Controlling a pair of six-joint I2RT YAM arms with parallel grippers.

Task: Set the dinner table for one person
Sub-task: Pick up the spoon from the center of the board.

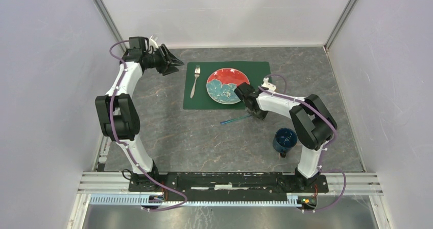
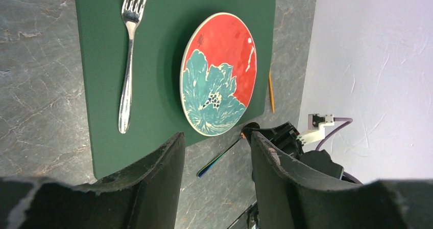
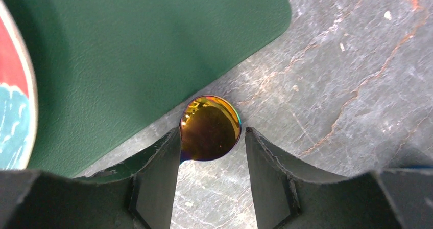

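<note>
Pale lilac walls (image 1: 46,60), aluminium corner posts (image 1: 105,14)

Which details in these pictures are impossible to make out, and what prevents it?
- Right wrist view: the handle of the spoon is hidden behind the fingers of the right gripper. Whether they touch its bowl is unclear.
- Left wrist view: the orange stick beside the placemat is too thin to identify. In the top view the right arm covers it.
- Top view: the contents of the mug are too dark and small.

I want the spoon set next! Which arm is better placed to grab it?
Right. The right tool is open around the bowl of the shiny rainbow-tinted metal spoon; the left tool hangs far off, beyond the silver metal fork.
</note>
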